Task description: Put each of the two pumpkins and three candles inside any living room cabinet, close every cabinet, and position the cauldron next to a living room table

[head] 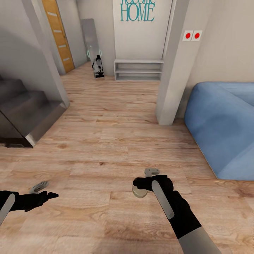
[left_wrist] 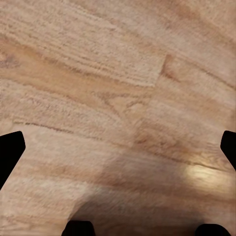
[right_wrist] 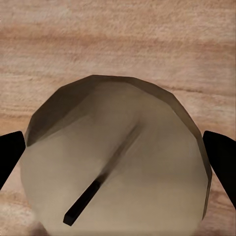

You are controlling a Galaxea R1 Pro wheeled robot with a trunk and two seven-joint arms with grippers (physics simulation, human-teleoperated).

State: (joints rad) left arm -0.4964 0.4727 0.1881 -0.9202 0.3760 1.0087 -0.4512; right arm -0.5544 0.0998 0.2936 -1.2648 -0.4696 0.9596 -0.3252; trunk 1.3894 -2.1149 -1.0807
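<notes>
One candle (head: 140, 191), a stubby grey-beige cylinder, sat pinched in the right gripper (head: 141, 187) above the wood-grain plank floor (head: 106, 141). The right wrist view brought out what the head view could not: the candle's (right_wrist: 118, 162) top was faceted rather than truly round, matte and pale, with a single thin dark wick lying slanted across it, and a black fingertip (right_wrist: 10, 155) pressed in at either side. The left gripper (head: 44, 195) hung low over the boards with its fingers spread and nothing between them; the left wrist view showed bare floor (left_wrist: 118, 98) with knotty grain and a soft shadow between the two black tips (left_wrist: 11, 147). Farther off in the head view stood a smooth blue rounded couch (head: 222, 123), a square white pillar (head: 173, 70) bearing two red buttons (head: 192, 35), grey steps (head: 24, 109), a low white shelf (head: 138, 69) and one orange door (head: 58, 33).
</notes>
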